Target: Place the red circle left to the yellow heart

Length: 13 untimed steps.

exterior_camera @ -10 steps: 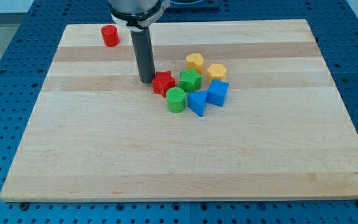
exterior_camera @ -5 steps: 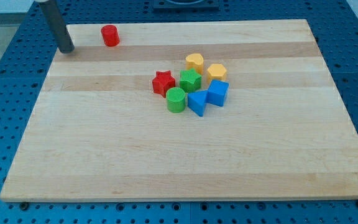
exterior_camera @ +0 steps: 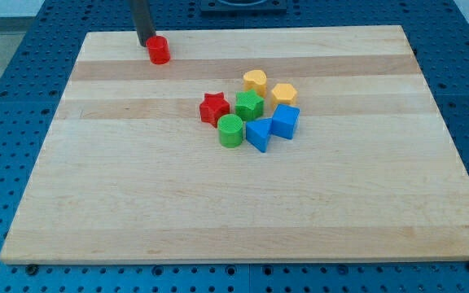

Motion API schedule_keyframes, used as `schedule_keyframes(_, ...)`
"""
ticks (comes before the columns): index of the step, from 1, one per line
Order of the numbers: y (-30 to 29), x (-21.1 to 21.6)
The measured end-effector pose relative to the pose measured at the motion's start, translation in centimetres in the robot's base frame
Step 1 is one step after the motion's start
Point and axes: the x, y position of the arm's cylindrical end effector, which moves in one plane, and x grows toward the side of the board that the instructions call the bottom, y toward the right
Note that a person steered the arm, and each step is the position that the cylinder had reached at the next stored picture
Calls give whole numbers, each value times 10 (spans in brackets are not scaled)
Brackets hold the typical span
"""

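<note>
In the camera view, the wooden table is lying on a blue pegboard surface, and the dark rod is reaching down from the view's top, near the table's top-left corner. My tip is sitting right against the red circle, touching it or very nearly so on its upper-left side. There is no end effector that opens or closes here, only the plain rod, so nothing is being grasped; the rod is simply resting beside the block. The red circle is standing close to the table's top edge, well apart from the cluster of other blocks gathered around the table's middle, toward the view's right of the circle and lower down. In that cluster, the yellow heart is sitting at the top, with a yellow hexagon just beside it to the lower right. A green star is sitting just below the heart, and a red star is lying just to the view's left of it. A green cylinder is standing below these two. A blue triangle and a blue cube are crowding together at the cluster's lower right, touching or nearly touching each other.
</note>
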Motion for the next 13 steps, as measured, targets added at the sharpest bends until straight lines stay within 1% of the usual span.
schedule_keyframes(1,16,-1)
schedule_keyframes(2,17,5)
schedule_keyframes(5,15,54)
schedule_keyframes(7,6,76)
schedule_keyframes(10,20,113)
schedule_keyframes(13,52,120)
